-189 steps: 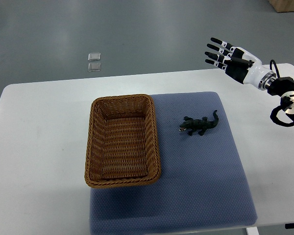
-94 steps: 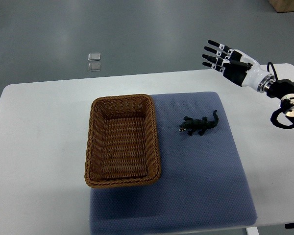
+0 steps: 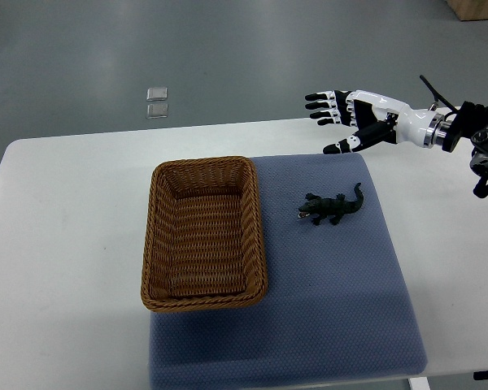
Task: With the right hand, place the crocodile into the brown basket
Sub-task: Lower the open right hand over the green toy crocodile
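A small dark green toy crocodile (image 3: pixel 332 207) lies on the blue mat (image 3: pixel 342 309), head toward the basket and tail up to the right. The brown wicker basket (image 3: pixel 203 234) stands on the mat's left side, with nothing in it. My right hand (image 3: pixel 342 120) comes in from the right edge and hovers above the mat's far edge, behind the crocodile and well apart from it. Its fingers are spread open and hold nothing. The left arm does not show.
The mat lies on a white table (image 3: pixel 65 244). Two small clear squares (image 3: pixel 156 103) sit on the grey floor beyond the table's far edge. A wooden box corner (image 3: pixel 476 8) shows at the top right.
My right hand has swung left and down, from beyond the table's far right corner to just over the mat's far edge. The palm has turned. The crocodile and basket have not moved.
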Available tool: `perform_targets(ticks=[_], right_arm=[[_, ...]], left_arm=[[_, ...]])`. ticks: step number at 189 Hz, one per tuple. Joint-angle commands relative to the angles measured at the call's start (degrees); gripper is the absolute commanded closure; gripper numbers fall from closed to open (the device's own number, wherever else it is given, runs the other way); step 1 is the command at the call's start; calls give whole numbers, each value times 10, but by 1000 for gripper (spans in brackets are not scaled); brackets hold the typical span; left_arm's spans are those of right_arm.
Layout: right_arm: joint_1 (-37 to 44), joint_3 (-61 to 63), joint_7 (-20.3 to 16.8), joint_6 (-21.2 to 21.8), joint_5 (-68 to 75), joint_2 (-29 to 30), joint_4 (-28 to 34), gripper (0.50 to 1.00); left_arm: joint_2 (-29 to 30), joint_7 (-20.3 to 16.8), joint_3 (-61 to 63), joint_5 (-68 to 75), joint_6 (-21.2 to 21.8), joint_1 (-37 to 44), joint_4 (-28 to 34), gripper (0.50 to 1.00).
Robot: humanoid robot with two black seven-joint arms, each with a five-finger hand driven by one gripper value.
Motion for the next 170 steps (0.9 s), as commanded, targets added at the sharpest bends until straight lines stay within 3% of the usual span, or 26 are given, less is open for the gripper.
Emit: perform_targets(ticks=[1, 15, 66, 121, 170], right_arm=[[8, -4, 35, -18, -84, 0, 2, 572], [8, -5, 35, -31, -143, -2, 18, 572], [9, -31, 35, -150, -348, -19, 49, 572], [44, -251, 35, -378, -396, -35, 64, 572], [63, -278, 35, -389, -388, -34, 65, 574]], left_arm=[[0, 0, 0, 0, 0, 0, 0, 500], [0, 0, 0, 0, 0, 0, 0, 500], [0, 0, 0, 0, 0, 0, 0, 500], [0, 0, 0, 0, 0, 0, 0, 500], [0, 0, 0, 0, 0, 0, 0, 500]])
